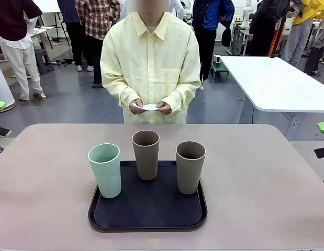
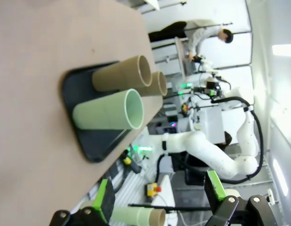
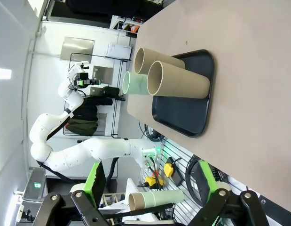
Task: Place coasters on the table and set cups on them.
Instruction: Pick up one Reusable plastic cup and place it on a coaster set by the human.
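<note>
Front: three cups point(image 1: 146, 154) upright on tray point(image 1: 151, 212), 6 o'clock on surface point(image 1: 46, 183); coasters point(image 1: 150, 107) in person's hands point(image 1: 136, 107) at 12 o'clock. Left wrist: left claw point(image 2: 159, 188) spread, empty; cups at 11 o'clock. Right wrist: right claw point(image 3: 150, 176) spread, empty; cups at 1 o'clock

A black rounded-square tray point(image 1: 151, 209) lies flat. Straight beyond the tray stands a person point(image 1: 150, 63) in a pale yellow shirt. Beyond the tray to its right, a white table point(image 1: 277, 83); bystanders point(image 1: 99, 21) farther off.
</note>
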{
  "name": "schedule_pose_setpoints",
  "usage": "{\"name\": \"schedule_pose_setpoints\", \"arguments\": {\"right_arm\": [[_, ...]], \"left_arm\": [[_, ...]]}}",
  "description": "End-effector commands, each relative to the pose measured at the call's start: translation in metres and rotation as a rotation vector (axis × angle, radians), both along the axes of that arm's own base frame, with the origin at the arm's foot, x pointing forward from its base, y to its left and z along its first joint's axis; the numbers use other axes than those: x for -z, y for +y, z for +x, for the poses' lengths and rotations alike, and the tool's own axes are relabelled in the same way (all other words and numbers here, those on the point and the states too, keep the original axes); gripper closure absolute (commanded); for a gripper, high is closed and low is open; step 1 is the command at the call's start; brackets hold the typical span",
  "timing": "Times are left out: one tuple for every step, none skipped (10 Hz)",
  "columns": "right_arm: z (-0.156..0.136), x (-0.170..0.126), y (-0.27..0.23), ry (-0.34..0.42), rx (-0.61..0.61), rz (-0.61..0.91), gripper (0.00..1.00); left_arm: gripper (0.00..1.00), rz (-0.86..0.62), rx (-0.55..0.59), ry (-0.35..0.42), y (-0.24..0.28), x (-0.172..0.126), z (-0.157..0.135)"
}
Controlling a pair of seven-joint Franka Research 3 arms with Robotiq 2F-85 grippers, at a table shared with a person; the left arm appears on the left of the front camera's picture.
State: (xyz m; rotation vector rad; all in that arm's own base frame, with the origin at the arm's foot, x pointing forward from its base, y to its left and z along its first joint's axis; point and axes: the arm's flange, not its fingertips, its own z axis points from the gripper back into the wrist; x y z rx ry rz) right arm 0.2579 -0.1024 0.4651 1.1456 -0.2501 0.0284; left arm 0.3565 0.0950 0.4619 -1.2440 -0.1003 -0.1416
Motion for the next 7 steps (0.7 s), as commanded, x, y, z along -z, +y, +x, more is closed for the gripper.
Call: {"name": "schedule_pose_setpoints", "arguments": {"right_arm": [[0.0030, 0.0006, 0.0008, -0.006, -0.004, 0.012, 0.00], [0.0030, 0.0006, 0.0008, -0.006, -0.004, 0.012, 0.00], [0.0030, 0.0006, 0.0008, -0.006, -0.004, 0.012, 0.00], [0.0030, 0.0006, 0.0008, -0.006, -0.004, 0.012, 0.00], [0.0030, 0.0006, 0.0008, -0.006, -0.004, 0.012, 0.00], [0.0030, 0.0006, 0.0008, -0.006, -0.004, 0.012, 0.00], [0.0030, 0.0006, 0.0008, -0.006, -0.004, 0.012, 0.00]], "left_arm": [[0.00, -0.007, 0.004, -0.010, 0.0019, -0.0015, 0.0016], [0.00, -0.007, 0.004, -0.010, 0.0019, -0.0015, 0.0016], [0.00, -0.007, 0.004, -0.010, 0.0019, -0.0015, 0.0016], [0.00, -0.007, 0.004, -0.010, 0.0019, -0.0015, 0.0016], [0.00, -0.007, 0.004, -0.010, 0.0019, -0.0015, 0.0016], [0.00, -0.007, 0.004, -0.010, 0.0019, -0.0015, 0.0016], [0.00, -0.007, 0.004, -0.010, 0.0019, -0.0015, 0.0016]]}}
